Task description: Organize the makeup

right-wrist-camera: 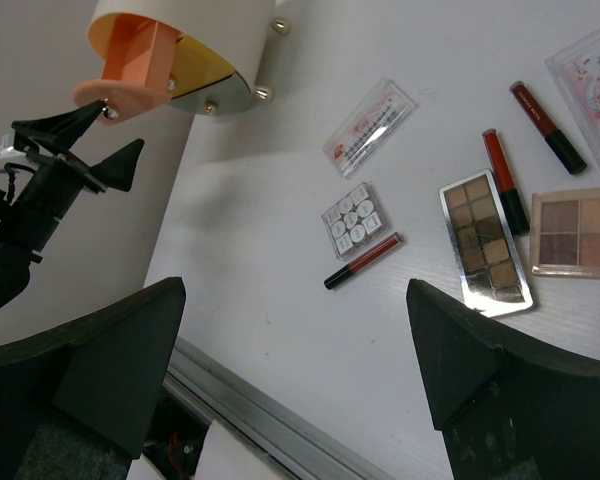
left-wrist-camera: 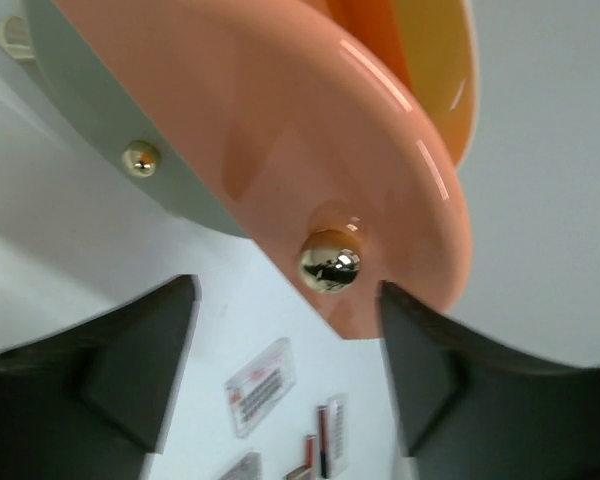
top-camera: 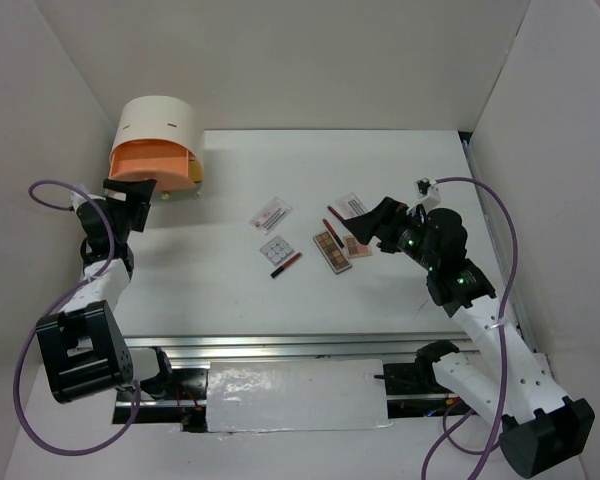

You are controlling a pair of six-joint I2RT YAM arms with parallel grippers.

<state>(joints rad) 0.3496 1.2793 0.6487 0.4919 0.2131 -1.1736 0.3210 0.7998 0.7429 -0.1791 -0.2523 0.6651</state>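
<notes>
I'm seeing the cream drawer box sitting at the table's far left, its pink drawer standing out. My left gripper is hovering, spread wide either side of the gold knob, clear of it. My right gripper is hanging wide open and empty above the eyeshadow palettes, white palette and red pencils lying mid-table.

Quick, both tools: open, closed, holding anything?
Left tool: open, straddling the gold knob of the pink drawer, not clamped on it.
Right tool: open, holding nothing.
</notes>
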